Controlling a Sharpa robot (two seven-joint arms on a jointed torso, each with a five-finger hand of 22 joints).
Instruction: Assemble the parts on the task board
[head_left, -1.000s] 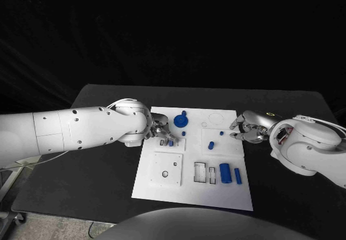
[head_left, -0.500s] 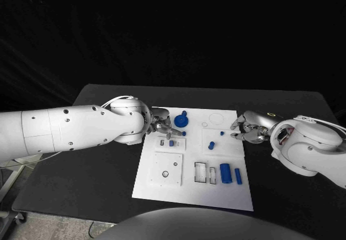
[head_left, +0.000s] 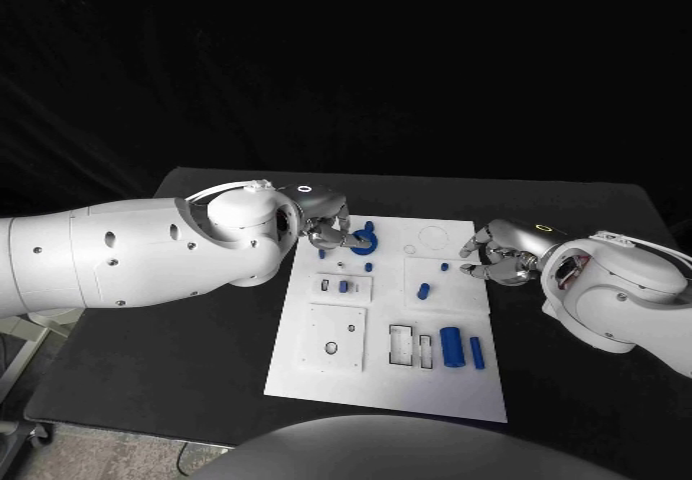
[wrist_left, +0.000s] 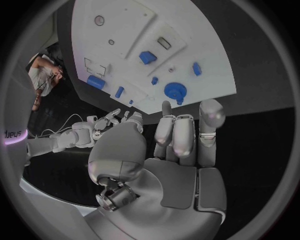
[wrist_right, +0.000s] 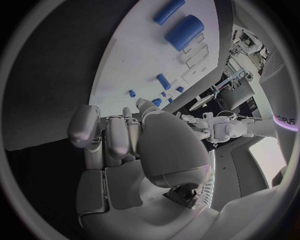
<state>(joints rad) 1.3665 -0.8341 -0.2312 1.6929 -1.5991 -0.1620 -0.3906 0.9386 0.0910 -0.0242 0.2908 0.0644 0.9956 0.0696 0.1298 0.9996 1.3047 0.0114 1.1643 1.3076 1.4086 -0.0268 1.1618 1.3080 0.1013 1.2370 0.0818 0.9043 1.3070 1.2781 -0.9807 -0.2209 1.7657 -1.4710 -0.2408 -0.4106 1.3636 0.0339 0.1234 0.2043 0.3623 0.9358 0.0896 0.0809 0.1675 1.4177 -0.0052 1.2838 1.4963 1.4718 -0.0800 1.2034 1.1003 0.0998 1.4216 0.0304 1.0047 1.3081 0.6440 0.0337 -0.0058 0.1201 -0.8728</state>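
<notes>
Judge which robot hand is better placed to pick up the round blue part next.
Left, probably. The left robot hand hovers right beside the round blue part, fingers open; the right robot hand sits at the board's opposite edge.

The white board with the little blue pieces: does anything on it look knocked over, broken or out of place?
Nothing stands out. The task board lies flat and whole on the black table, the blue parts lie apart on it, and none has slid off. The left hand hovers by the round blue part.

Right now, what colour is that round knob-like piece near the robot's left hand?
Blue. The round piece shows best in the left wrist view, on the white board.
</notes>
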